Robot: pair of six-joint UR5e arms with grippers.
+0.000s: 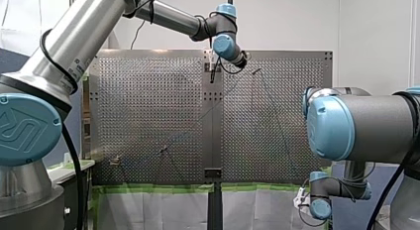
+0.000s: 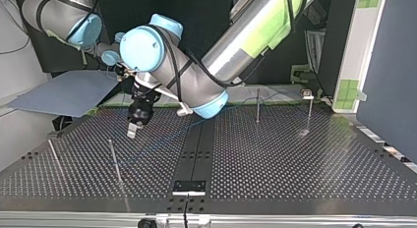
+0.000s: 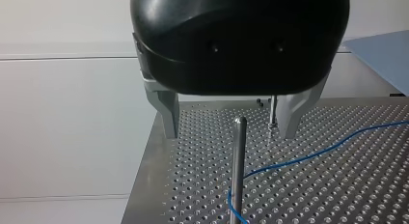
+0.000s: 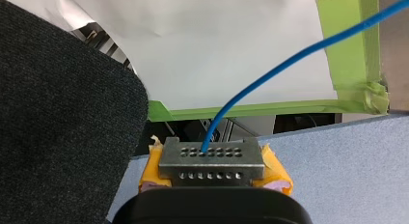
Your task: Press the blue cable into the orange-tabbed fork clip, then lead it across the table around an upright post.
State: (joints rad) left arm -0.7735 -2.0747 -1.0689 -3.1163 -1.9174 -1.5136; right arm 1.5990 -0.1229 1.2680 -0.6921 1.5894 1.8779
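Note:
The blue cable (image 3: 313,154) runs over the perforated table and bends around the foot of an upright post (image 3: 238,171). My left gripper (image 3: 229,134) hangs open just above and behind that post's top, its black body over bare metal fingers (image 3: 166,113), holding nothing. In the top view it (image 2: 133,132) hovers near the post (image 2: 114,159) at the left. The fork clip (image 2: 307,94) stands at the far right there. My right gripper (image 4: 212,154), with yellow pads, grips a metal block with holes, from which the blue cable (image 4: 289,60) runs, off the table's edge (image 1: 301,199).
More upright posts stand on the table (image 2: 295,179): one at the top view's far left (image 2: 53,154) and one right of the middle (image 2: 257,105). A second post (image 3: 273,110) rises beyond my left gripper. Green tape (image 4: 347,50) and a blue-grey sheet (image 4: 347,166) lie near my right gripper.

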